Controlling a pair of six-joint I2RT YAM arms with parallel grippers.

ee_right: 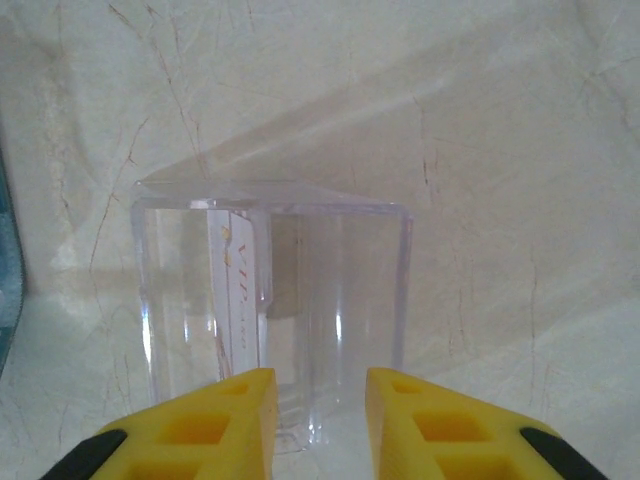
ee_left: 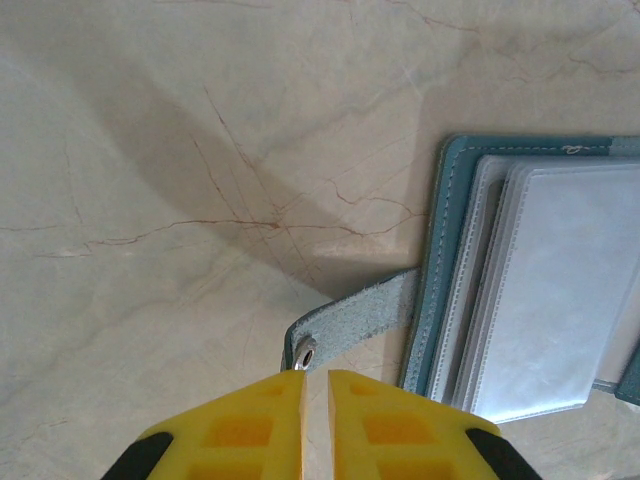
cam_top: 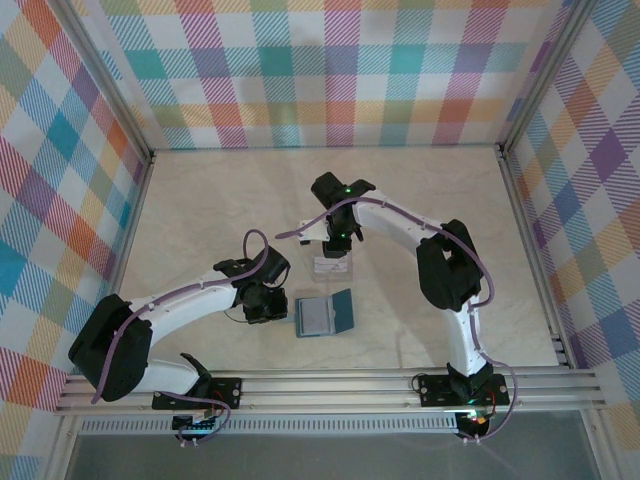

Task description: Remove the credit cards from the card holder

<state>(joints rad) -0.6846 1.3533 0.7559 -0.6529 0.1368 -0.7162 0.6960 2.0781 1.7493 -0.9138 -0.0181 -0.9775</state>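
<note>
Gaping, card holder (cam_top: 325, 315) (strap (ee_left: 360, 315) by left pincer (ee_left: 315, 378))

Counter (cam_top: 200, 200): pale marbled surface with thin brown veins. Card holder (cam_top: 325, 314) lies open and flat near the front edge, strap stretched out leftward. Clear box (cam_top: 332, 266) stands upright just behind it, not touching.

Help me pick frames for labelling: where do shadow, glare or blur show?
Left wrist: a broad dark shadow crosses the beige marbled tabletop beside the teal-blue folding card holder. Right wrist: the clear plastic box carries bright reflection streaks. Top external: even light.
</note>
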